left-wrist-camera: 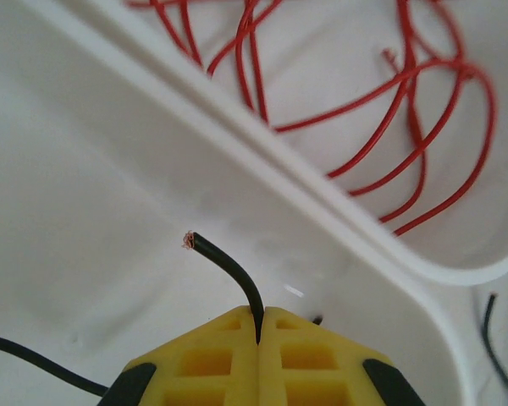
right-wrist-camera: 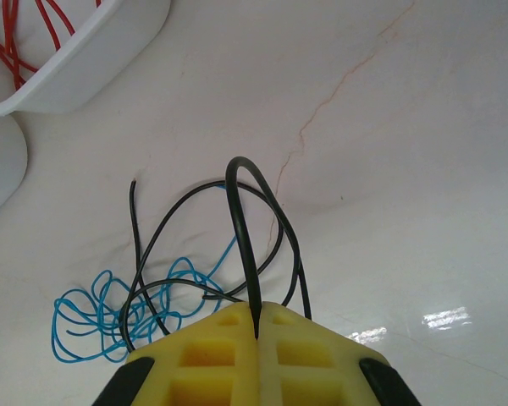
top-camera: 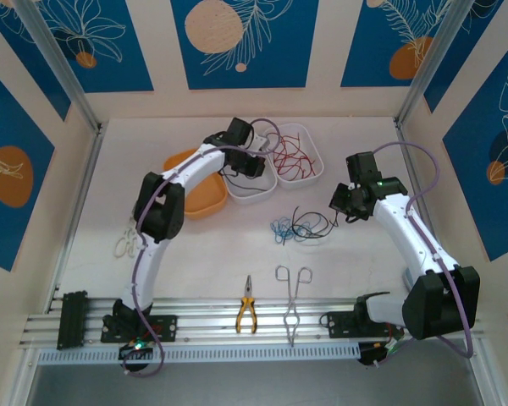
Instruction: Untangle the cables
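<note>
**Left gripper** (left-wrist-camera: pixel 260 320): I see its yellow pads (left-wrist-camera: pixel 207 362) pressed flat together, pinching a black strand (left-wrist-camera: pixel 230 268) in the seam between them.

**Right gripper** (right-wrist-camera: pixel 258 320): its pads (right-wrist-camera: pixel 313 357) meet the same way, clamped on a black cable (right-wrist-camera: pixel 244 228).

**Landmark:** I take the red-cable tray (top-camera: pixel 321 161), the white tray that holds the red cables (top-camera: pixel 292 156).

**Left arm:** in the top view it arcs up from its base and curls toward the red-cable tray. Its wrist hangs over a second white tray (top-camera: pixel 254 197), which sits against the red-cable tray's left side. The fingers point down into that second tray, just beside the two rims.

**Right arm:** the elbow sits low, and the forearm reaches back toward the red-cable tray. The gripper is over the bare table (top-camera: pixel 203 262), on the tray's near side and to its right, apart from it.

**Cables:**
- **Black strand:** it stands up out of the left pads, then bends away from the red-cable tray. Its frayed copper tip points away from the tray too.
- **Black cable:** it rises from the right pads as a narrow arch, with its long axis straight ahead of the fingers. It then drops to the table in loose curls on the tray's near side.
- **Blue cable** (top-camera: pixel 281 228): it lies coiled there as well, with black curls crossing it.
</note>
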